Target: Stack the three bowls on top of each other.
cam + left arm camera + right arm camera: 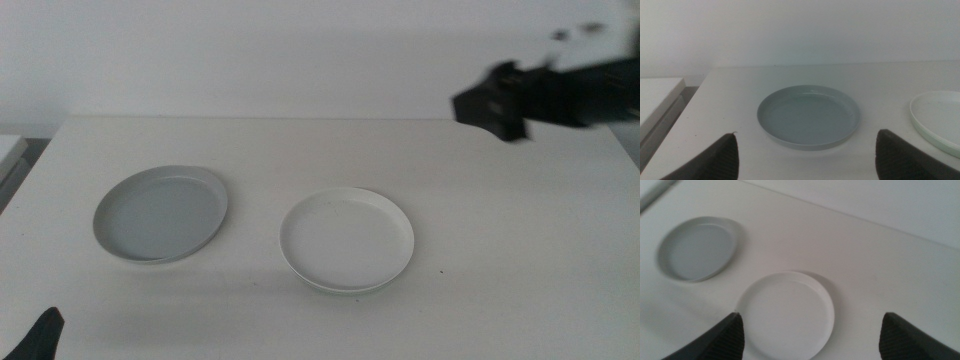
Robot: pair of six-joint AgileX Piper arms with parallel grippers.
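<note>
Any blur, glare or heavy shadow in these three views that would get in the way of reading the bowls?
Middle view: right gripper is motion-smeared; grey-blue bowl and white bowl read cleanly under flat, soft light. Left wrist view: slightly hazy, faint sheen inside the grey-blue bowl's rim, own jaws dark and soft-edged. Right wrist view: soft all over, with only a weak shadow beside each bowl.

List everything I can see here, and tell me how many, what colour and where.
grey-blue bowl: one, grey-blue, left part of the table, standing alone.
white bowl: one, cream white, near the table's middle, apart from the grey-blue one; its own side shows a pale green tint in the left wrist view.
table: one, white.
left gripper: one, dark, at the near left edge, jaws open.
right gripper: one, dark, raised over the far right, jaws open.
</note>
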